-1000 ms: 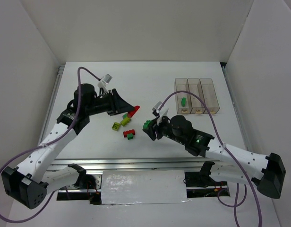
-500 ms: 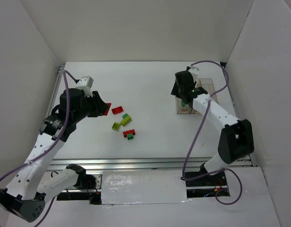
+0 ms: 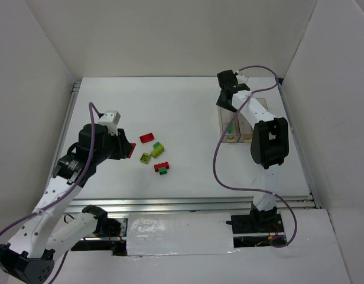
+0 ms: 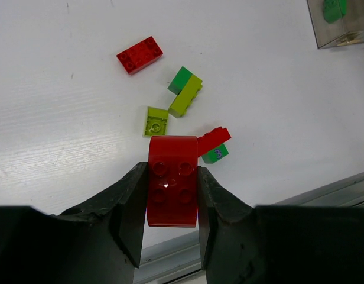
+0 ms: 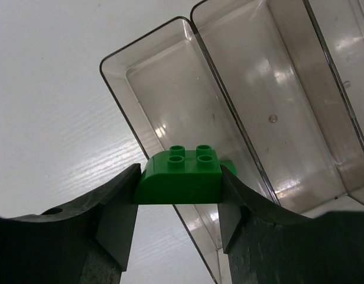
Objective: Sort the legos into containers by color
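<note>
Over the leftmost of the three clear containers (image 5: 148,34), my right pincer (image 3: 225,99) hangs clenched on a dark green brick (image 5: 179,174). A second ago it was high above the middle of the white surface (image 3: 188,112) with that same brick. One green piece (image 4: 334,8) already lies in this bin, so the colour match looks right, and I judge that letting go is all this brick needs.

Across the surface, my left pincer (image 3: 127,148) grips a rounded red brick (image 4: 172,188) flat between both jaws and has pulled back toward its own side, clear of the loose pile. The two other containers (both bare, as far as the right wrist view shows) stand on the far side from it, so the red piece faces a long carry, or a wait until the right arm clears.

Five or so legos are left on the surface: a flat red one (image 3: 147,138), a green and yellow-green pair (image 3: 158,149) touching, a yellow-green square (image 3: 146,158), and a small red and green cluster (image 3: 162,168). With two bricks in the air and one binned, I judge the sort under halfway.
</note>
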{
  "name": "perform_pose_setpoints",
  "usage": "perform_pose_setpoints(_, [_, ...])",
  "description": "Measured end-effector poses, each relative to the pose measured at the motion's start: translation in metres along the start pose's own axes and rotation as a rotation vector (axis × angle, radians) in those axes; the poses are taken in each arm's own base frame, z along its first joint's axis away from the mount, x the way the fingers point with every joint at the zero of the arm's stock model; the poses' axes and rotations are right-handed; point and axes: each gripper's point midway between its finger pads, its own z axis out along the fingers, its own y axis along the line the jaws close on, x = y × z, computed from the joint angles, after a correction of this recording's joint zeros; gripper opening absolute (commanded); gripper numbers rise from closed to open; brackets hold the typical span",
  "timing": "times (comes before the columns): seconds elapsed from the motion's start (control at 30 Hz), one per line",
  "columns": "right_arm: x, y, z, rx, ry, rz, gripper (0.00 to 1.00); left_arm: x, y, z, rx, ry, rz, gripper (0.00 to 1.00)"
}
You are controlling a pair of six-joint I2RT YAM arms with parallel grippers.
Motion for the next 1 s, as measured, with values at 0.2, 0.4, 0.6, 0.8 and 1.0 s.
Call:
perform_pose_setpoints(0.2, [0.002, -0.004, 0.002, 0.001, 0.024, -0.015, 0.87, -0.001, -0.001, 0.000, 0.011, -0.002, 0.018, 0.00])
perform_pose_setpoints(0.4, [0.003, -0.002, 0.000, -0.020, 0.037, -0.032, 1.00, -0.001, -0.006, -0.002, 0.037, -0.006, 0.020, 0.00])
perform_pose_setpoints(0.6, [0.025, 0.002, -0.037, -0.156, 0.099, -0.026, 1.00, -0.005, -0.024, -0.005, 0.139, -0.018, 0.031, 0.00])
perform_pose_setpoints(0.8, [0.093, 0.043, -0.180, -0.634, 0.202, 0.006, 1.00, -0.013, -0.056, -0.015, 0.328, -0.045, 0.071, 0.00])
perform_pose_setpoints(1.0, [0.143, 0.082, -0.316, -1.112, 0.330, 0.047, 0.99, -0.026, -0.078, -0.034, 0.468, -0.133, 0.170, 0.00])
